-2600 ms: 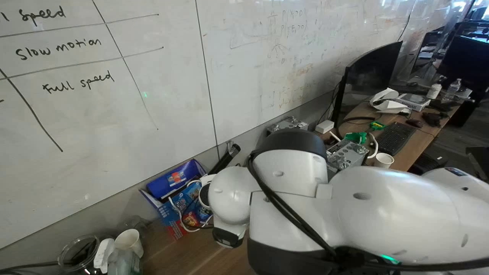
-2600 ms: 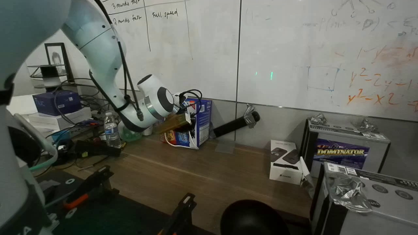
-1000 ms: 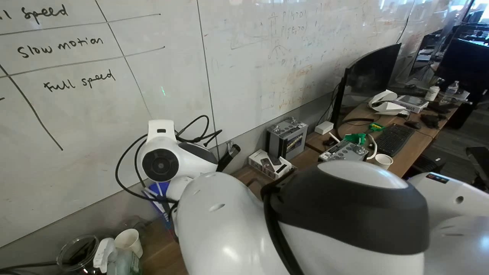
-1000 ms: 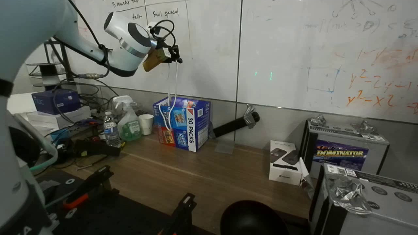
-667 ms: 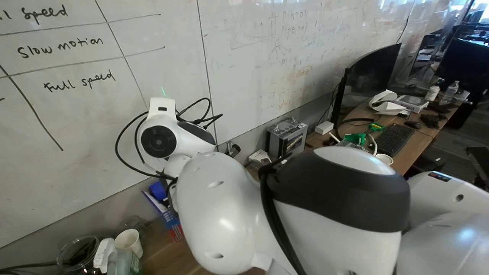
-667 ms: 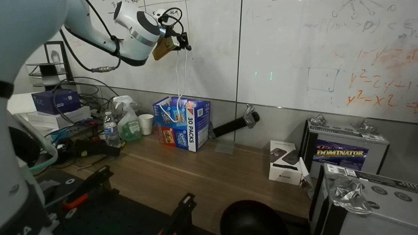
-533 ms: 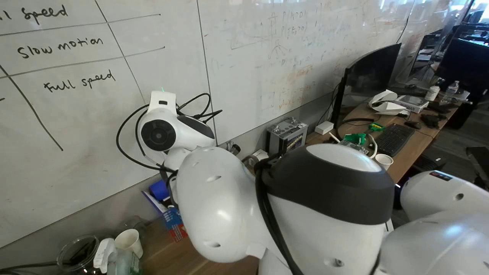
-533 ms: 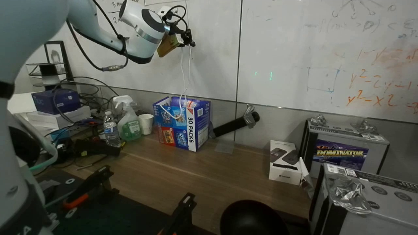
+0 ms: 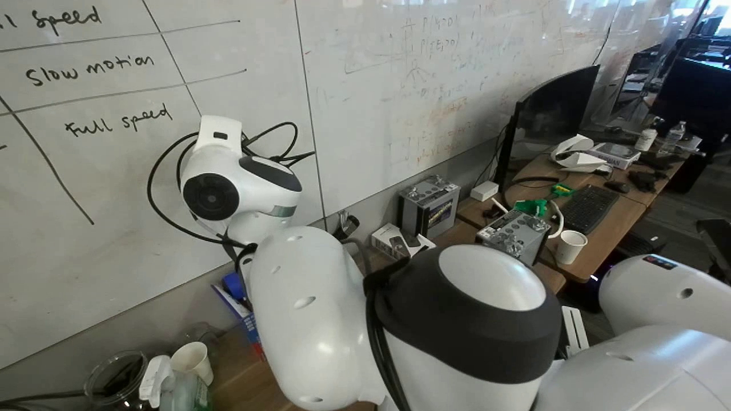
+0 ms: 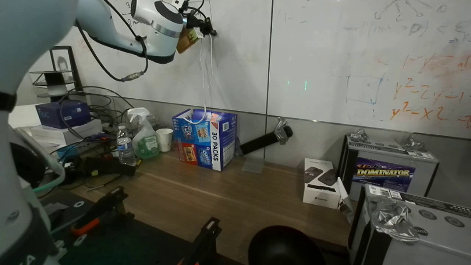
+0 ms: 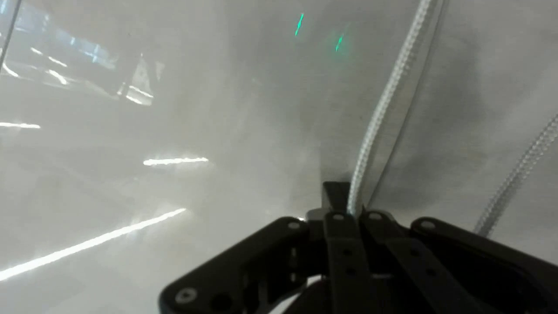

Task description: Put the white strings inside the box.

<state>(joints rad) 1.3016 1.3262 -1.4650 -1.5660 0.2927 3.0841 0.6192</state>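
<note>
My gripper (image 10: 210, 32) is high above the blue box (image 10: 200, 147), before the whiteboard. In the wrist view the gripper (image 11: 355, 205) is shut on a white cord of the white strings (image 11: 386, 102). Another strand hangs at the right of that view. In an exterior view the strings (image 10: 211, 59) hang down from the fingertips in long strands. Their lower loop crosses the upper part of the box's printed front. Whether any cord lies inside is hidden. The box stands upright, its top open. In an exterior view the arm hides most of the box (image 9: 249, 325) and the gripper.
A spray bottle (image 10: 146, 138), a white cup (image 10: 164, 140) and a water bottle (image 10: 126, 147) stand beside the box. A black tube (image 10: 265, 141) leans at its other side. A white phone box (image 10: 321, 184), batteries (image 10: 390, 165) and a black bowl (image 10: 286, 246) are further off.
My gripper has risen from low in front of the box to high above it, carrying the strings. Their loop has moved up the box front. Most recently the gripper rose slightly more.
</note>
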